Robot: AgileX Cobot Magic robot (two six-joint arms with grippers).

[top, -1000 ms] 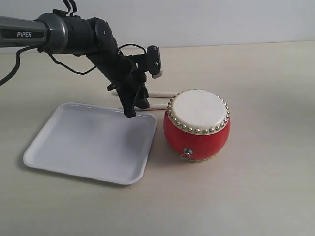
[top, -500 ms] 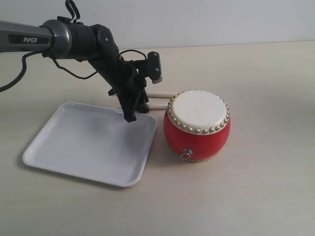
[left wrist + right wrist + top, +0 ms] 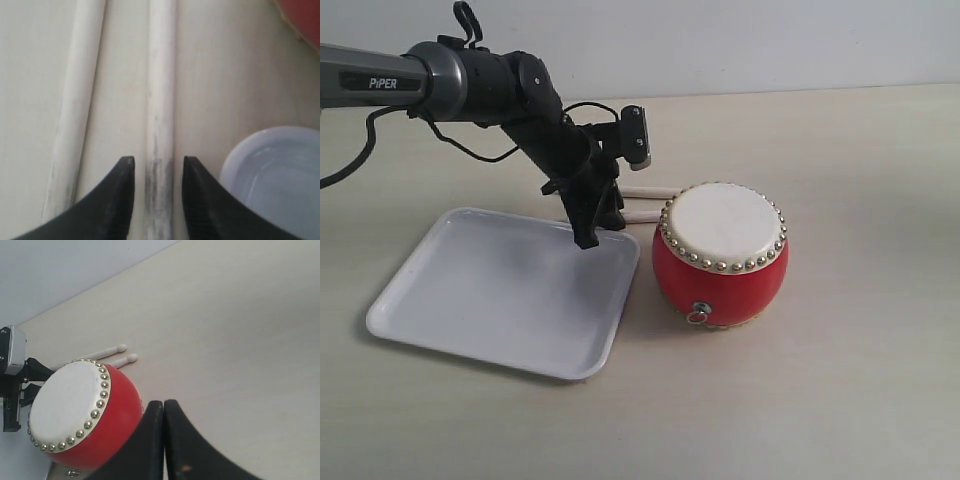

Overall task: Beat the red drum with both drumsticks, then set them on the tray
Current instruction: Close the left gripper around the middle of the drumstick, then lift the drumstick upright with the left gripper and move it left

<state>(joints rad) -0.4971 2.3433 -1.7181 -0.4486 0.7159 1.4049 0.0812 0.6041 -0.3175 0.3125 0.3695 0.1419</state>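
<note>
A white tray (image 3: 500,290) lies flat on the left of the pale table (image 3: 860,200), with nothing on it. Over its far right corner a black arm marked PIPER reaches down, and the left gripper (image 3: 592,225) points at the tabletop just behind the tray's rim.

In the left wrist view, that gripper (image 3: 154,165) has its jaws parted, one dark finger (image 3: 117,200) on each side of the nearer drumstick (image 3: 161,75). A thin gap shows on both sides, so the stick is straddled but not pinched. The second drumstick (image 3: 77,100) lies just beside the first, outside the jaws. A rounded tray corner (image 3: 280,175) sits close by on the other side.

Both drumsticks (image 3: 650,192) lie side by side on the table, running from the gripper to behind the red drum (image 3: 720,255). The drum stands upright just right of the tray, skin up, with its small metal ring facing the camera.

The right gripper (image 3: 163,405) appears only in its own wrist view. It is pressed closed, holds nothing, and hangs above the table beside the drum (image 3: 85,415). The drumstick tips (image 3: 121,347) show beyond the drum.
</note>
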